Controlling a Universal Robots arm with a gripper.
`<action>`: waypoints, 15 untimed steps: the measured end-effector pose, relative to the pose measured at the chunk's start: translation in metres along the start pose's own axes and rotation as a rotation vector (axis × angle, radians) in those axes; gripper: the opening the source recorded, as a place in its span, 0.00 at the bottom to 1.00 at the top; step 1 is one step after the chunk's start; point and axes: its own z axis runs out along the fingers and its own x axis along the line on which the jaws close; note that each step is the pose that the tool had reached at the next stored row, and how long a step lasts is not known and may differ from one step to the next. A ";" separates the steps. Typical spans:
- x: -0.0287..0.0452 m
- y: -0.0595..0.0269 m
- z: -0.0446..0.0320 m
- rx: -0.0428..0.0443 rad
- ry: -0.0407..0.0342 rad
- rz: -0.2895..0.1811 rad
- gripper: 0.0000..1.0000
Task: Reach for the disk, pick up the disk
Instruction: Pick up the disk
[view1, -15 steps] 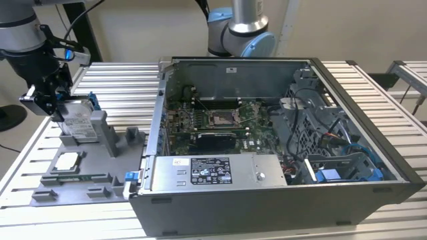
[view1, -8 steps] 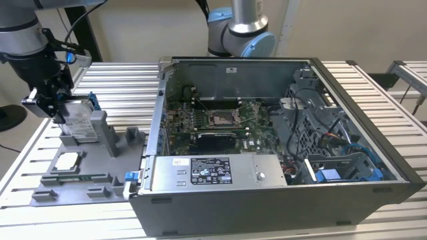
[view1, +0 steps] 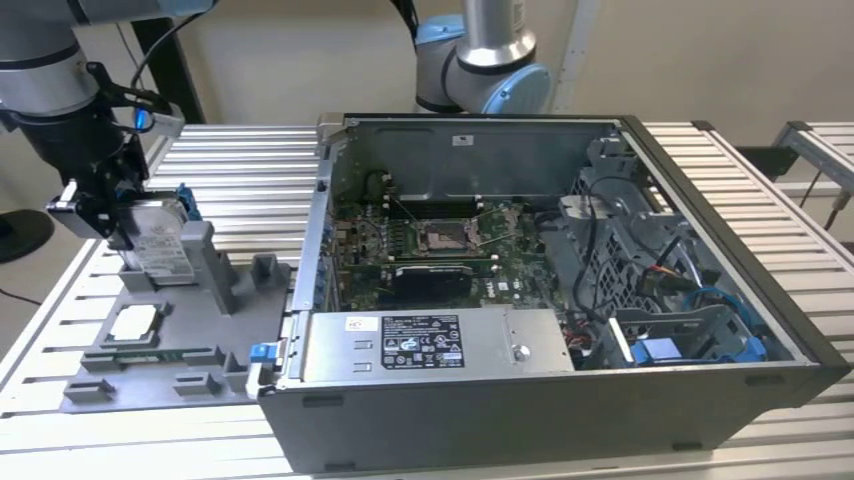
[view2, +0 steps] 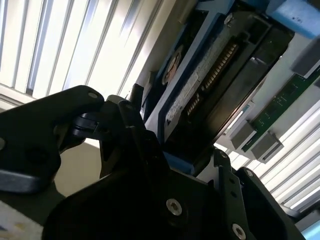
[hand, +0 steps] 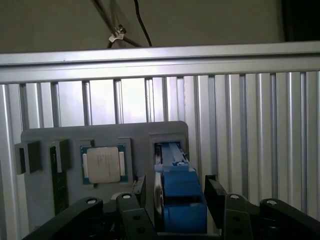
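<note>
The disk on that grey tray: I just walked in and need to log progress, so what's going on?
The robot arm's hand is at the top of the disk, which stands on edge in the grey tray beside the open computer case. It is not gripped. A processor chip lies flat in the same tray.

Soft, even indoor light fills the exterior view. The ribbed silver metal table (view1: 254, 170) gleams pale, and the inside of the open grey computer case (view1: 467, 160) sits in mild shadow. In the second wrist view, the table's slats glare almost white. Against them, the silver-grey metal disk (view2: 210, 80) lies in deep shadow.
</note>
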 end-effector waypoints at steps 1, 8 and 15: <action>0.0000 0.0000 0.0001 -0.0001 0.0001 0.000 1.00; 0.0000 0.0000 0.0002 0.0001 0.0000 -0.001 1.00; 0.0000 0.0000 0.0002 0.0000 0.0000 -0.001 1.00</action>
